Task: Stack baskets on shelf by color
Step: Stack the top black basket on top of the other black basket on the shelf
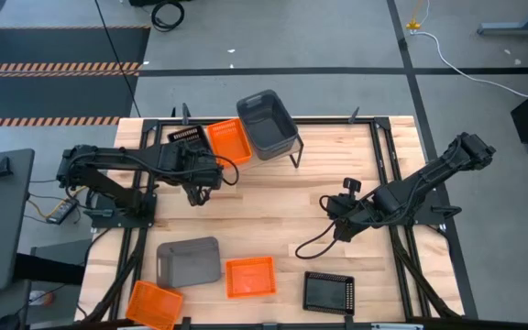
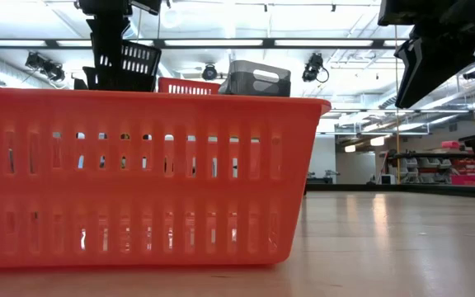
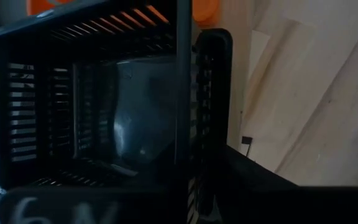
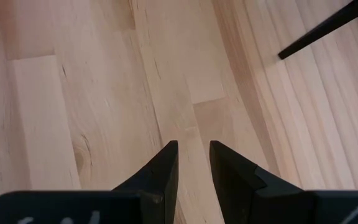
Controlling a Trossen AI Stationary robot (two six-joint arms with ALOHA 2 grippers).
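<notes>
A black basket (image 1: 187,137) is at the shelf's left end, beside an orange basket (image 1: 229,142) and a dark-grey bin (image 1: 269,124) that stand on the shelf; one shelf leg (image 1: 295,158) shows. My left gripper (image 1: 193,172) is shut on the black basket (image 3: 92,106). In the low view the black basket (image 2: 135,62) is tilted and stands higher than the orange basket (image 2: 188,85) and the grey bin (image 2: 258,78). My right gripper (image 1: 335,225) hangs over bare table at mid-right, narrowly open (image 4: 192,146) and empty. My left gripper holds the black basket by one slotted side wall (image 3: 185,93), at its rim. One finger (image 3: 213,93) lies on the wall's outer side; the other is lost in the dark inside. The basket is tilted; the orange basket in front hides its underside in the low view.
Near the table's front edge lie a dark-grey bin (image 1: 189,261), two orange baskets (image 1: 250,277) (image 1: 154,305) and a black basket (image 1: 328,293). One orange basket (image 2: 138,177) fills the low view's foreground. A cable (image 1: 314,243) trails below the right gripper. Bare wood (image 1: 273,202) lies mid-table.
</notes>
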